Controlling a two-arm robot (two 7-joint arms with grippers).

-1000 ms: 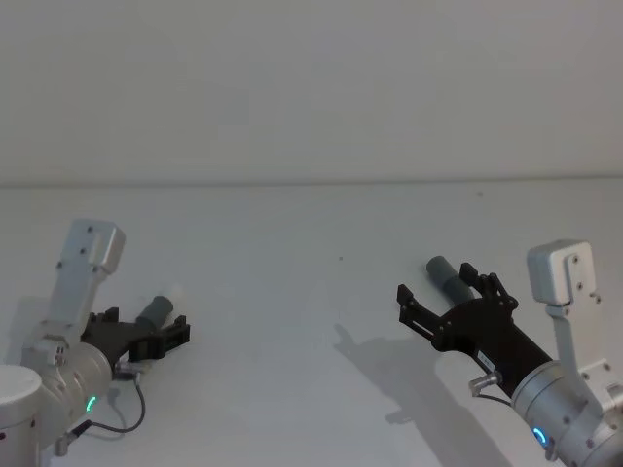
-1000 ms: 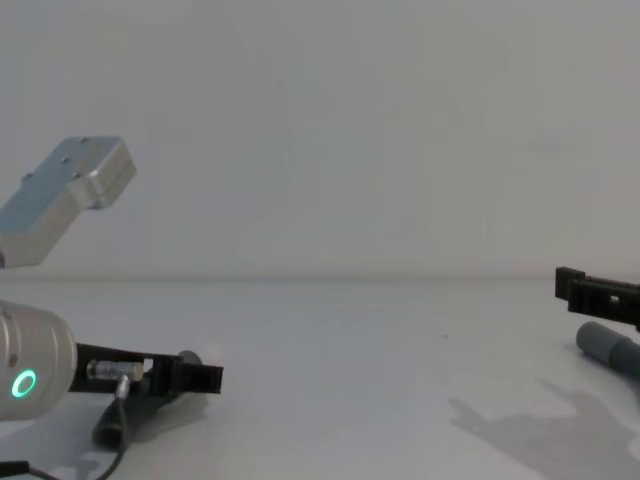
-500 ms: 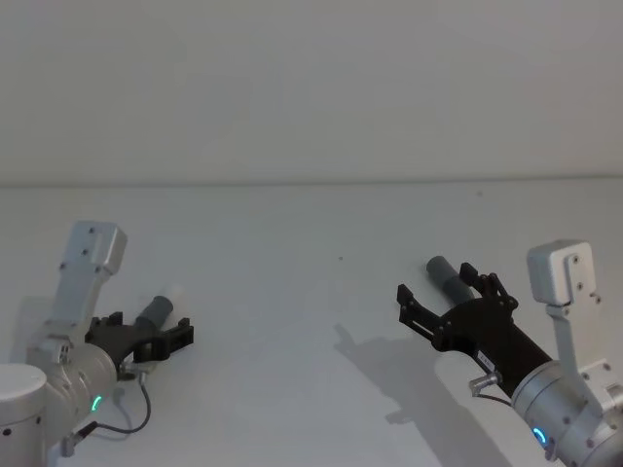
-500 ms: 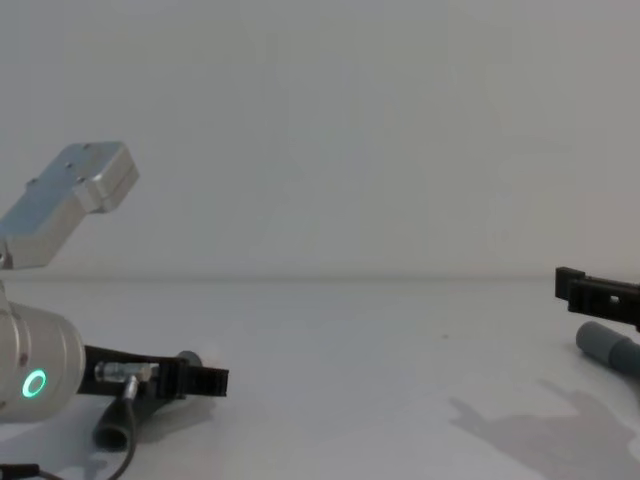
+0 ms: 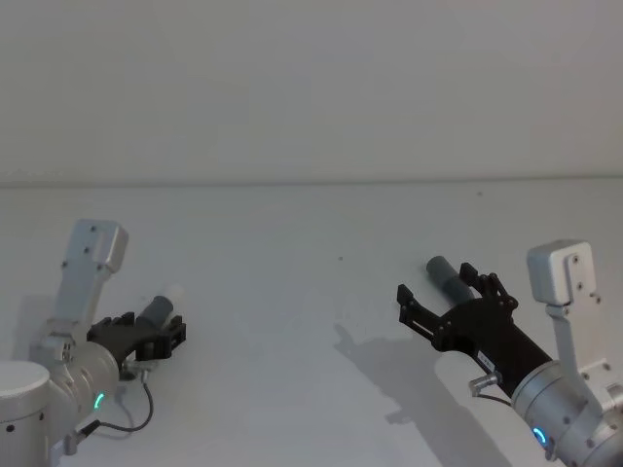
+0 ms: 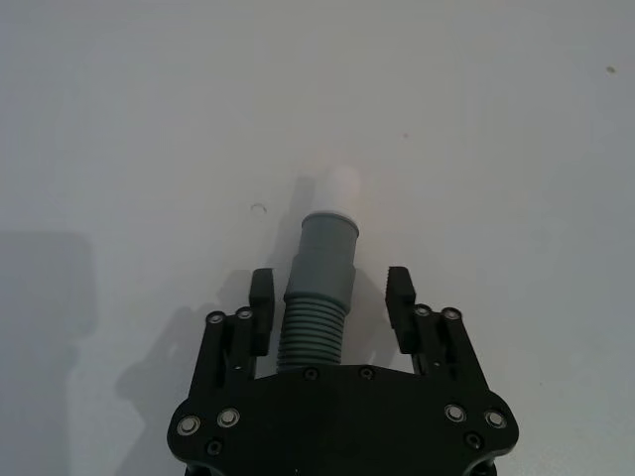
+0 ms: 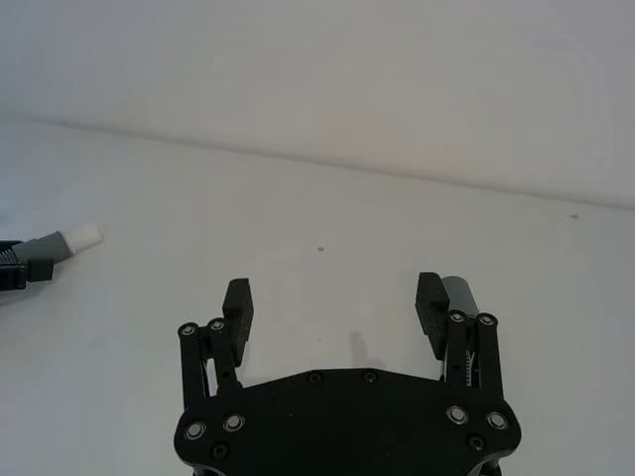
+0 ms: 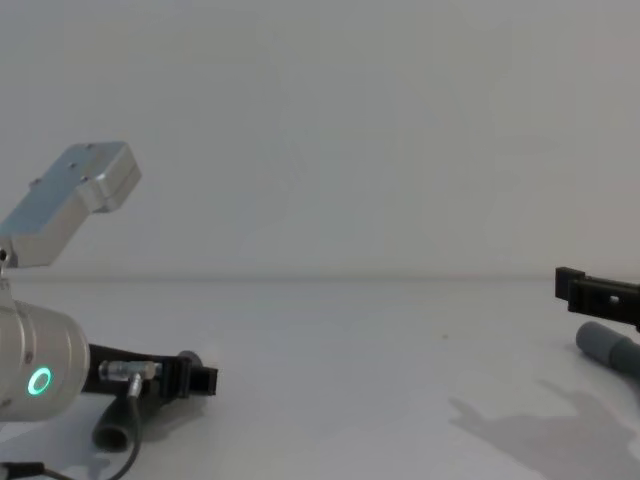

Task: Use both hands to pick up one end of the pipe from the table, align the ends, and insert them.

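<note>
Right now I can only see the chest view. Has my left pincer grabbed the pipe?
Observer: No. In the left wrist view the left pincer is open, with a finger on each side of the pipe and gaps between.
Operator: Which end is that one?
Observer: The one with the white tip, poking out past the grey cuff.
Operator: And my right pincer?
Observer: The right pincer is open too. The plain cuff sits right beside one of its fingers, not gripped.
</note>
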